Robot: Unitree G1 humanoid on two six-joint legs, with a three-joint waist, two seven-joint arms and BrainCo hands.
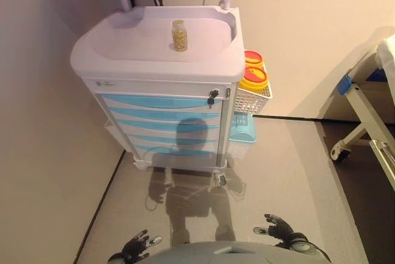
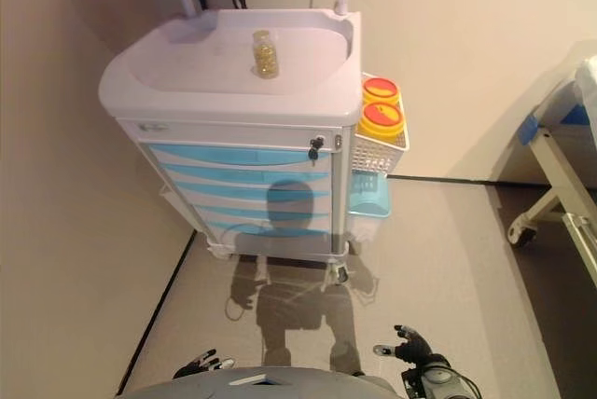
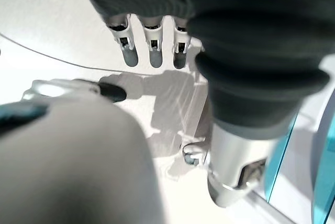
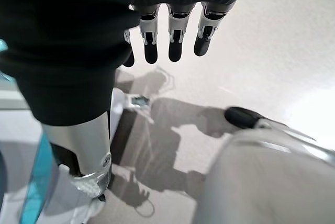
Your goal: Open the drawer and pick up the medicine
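Note:
A white medical cart [image 1: 154, 60] with several light-blue drawers [image 1: 163, 103] stands against the wall ahead; all drawers are closed, and a key sits in the lock [image 1: 212, 97] of the top white panel. A small clear bottle of yellow pills [image 1: 179, 35] stands upright on the cart's top tray. My left hand [image 1: 137, 247] and right hand [image 1: 278, 227] hang low near my body, far from the cart, fingers relaxed and holding nothing. The wrist views show the straight fingers [image 3: 152, 38] of the left hand and the fingers [image 4: 175, 30] of the right above the floor.
A white side basket [image 1: 253, 99] on the cart's right holds two yellow containers with red lids [image 1: 253, 79]. A light-blue bin [image 1: 242, 129] hangs below it. A bed frame on castors [image 1: 364, 116] stands at the right. A wall runs along the left.

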